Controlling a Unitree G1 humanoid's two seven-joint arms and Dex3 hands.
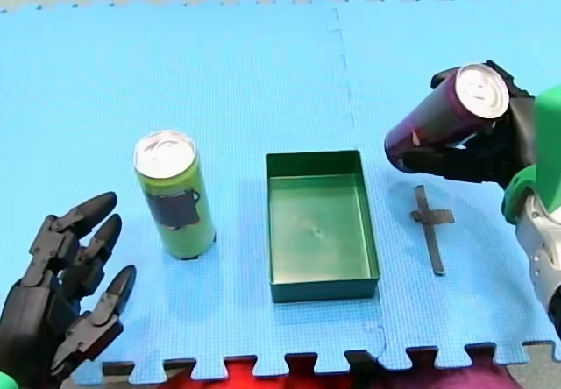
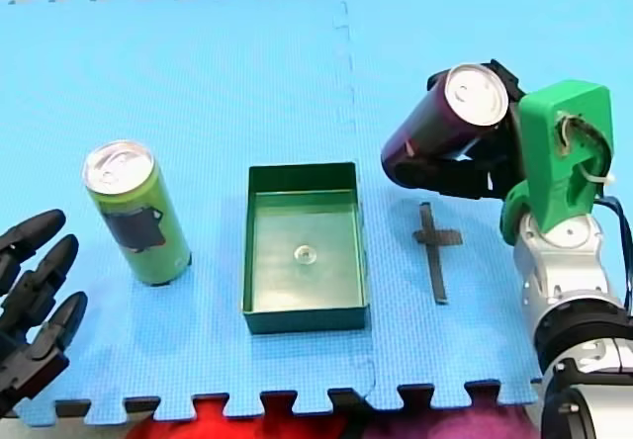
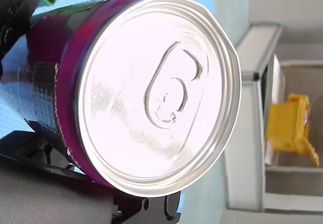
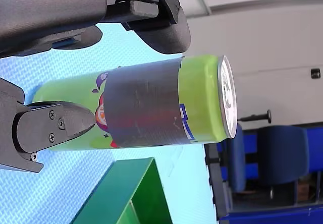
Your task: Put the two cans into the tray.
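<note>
- A blue foam puzzle mat, soft and dimpled, covers the table.
- First head view: the rectangular, thin-walled green tray sits mid-mat. The green can stands upright just left of it. The left hand waits near the mat's front corner, released and holding nothing.
- The right hand is clenched round the purple can, which is lifted and tilted to the right of the tray, above a black tape cross.
- Second head view: the purple can's base leans toward the tray. I'd worry it clips the near wall on the way down and shoves the light tray aside.
- First wrist view: the purple can's smooth aluminium lid and pull tab look slick. Held on a slant, the can could slide in the grip.
- Second wrist view: black fingers flank the green can, which is banded with grey tape. Tall and narrow, it could topple from a clumsy nudge.
</note>
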